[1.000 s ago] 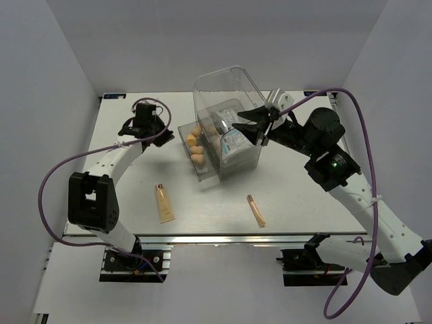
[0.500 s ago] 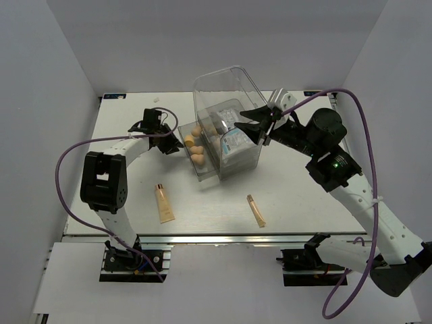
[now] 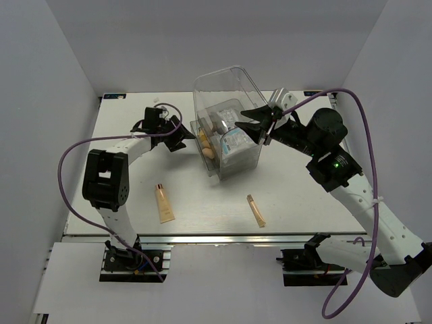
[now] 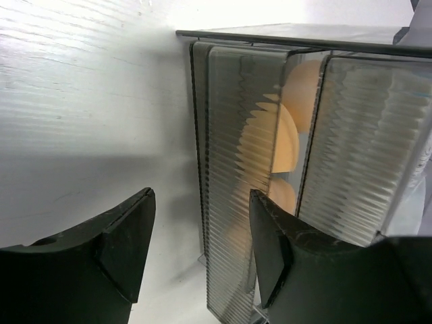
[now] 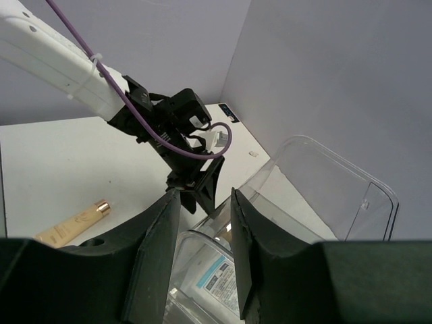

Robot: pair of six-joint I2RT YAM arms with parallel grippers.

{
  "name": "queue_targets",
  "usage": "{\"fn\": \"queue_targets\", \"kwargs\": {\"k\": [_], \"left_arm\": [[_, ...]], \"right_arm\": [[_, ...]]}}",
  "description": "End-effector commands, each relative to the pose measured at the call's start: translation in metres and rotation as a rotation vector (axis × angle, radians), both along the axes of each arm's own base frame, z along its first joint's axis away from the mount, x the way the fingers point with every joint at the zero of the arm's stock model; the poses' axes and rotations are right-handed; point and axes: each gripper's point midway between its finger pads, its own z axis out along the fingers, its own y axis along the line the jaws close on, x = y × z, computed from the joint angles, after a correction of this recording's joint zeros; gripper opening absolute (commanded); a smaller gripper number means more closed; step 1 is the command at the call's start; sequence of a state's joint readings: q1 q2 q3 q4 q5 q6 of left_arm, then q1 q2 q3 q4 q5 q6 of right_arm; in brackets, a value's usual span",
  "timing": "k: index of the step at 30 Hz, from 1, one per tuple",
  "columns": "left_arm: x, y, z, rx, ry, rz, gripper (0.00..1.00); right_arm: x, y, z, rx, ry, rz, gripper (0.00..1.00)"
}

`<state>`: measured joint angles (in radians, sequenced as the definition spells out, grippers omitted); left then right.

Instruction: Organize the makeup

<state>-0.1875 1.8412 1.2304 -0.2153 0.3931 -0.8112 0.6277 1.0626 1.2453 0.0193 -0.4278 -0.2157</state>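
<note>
The clear plastic box point(image 3: 233, 101) stands mid-table with its lid up. Inside it lie peach sponges point(image 3: 206, 146) on the left and white-and-blue packets point(image 3: 235, 142) on the right. My left gripper point(image 3: 185, 138) is open at the box's left side. In the left wrist view its right finger is at the ribbed clear drawer front point(image 4: 233, 202), with the sponges point(image 4: 273, 145) showing behind it. My right gripper point(image 3: 256, 127) hovers open over the box's right rim, above a packet point(image 5: 217, 280). Two tan tubes point(image 3: 163, 202) point(image 3: 256, 210) lie on the table in front.
The raised lid point(image 5: 331, 179) stands behind the box opening. Purple cables loop from both arms. The white table point(image 3: 304, 196) ends at grey walls left, right and behind. In the right wrist view one tube point(image 5: 74, 226) lies left of my fingers.
The sponge drawer, which stuck out to the left, has slid partway into the box. My left gripper followed it to the right and opened. The right arm has stayed put.
</note>
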Motion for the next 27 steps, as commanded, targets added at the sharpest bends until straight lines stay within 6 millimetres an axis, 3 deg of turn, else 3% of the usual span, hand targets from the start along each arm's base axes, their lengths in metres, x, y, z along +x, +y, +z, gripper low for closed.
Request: {"fn": "queue_targets", "kwargs": {"k": [1, 10, 23, 27], "left_arm": [[0.003, -0.020, 0.005, -0.068, -0.018, -0.060, 0.68], [0.005, -0.043, 0.002, -0.120, -0.010, -0.116, 0.72], [0.000, -0.054, 0.004, -0.200, -0.017, -0.142, 0.72], [-0.002, -0.051, -0.009, -0.182, 0.021, -0.116, 0.61]], "right_arm": [[-0.003, -0.006, 0.017, 0.044, -0.044, -0.011, 0.42], [-0.002, -0.009, 0.020, 0.046, -0.053, -0.022, 0.42], [-0.003, -0.009, 0.017, 0.042, -0.046, -0.017, 0.42], [-0.002, -0.011, 0.017, 0.044, -0.047, -0.022, 0.42]]}}
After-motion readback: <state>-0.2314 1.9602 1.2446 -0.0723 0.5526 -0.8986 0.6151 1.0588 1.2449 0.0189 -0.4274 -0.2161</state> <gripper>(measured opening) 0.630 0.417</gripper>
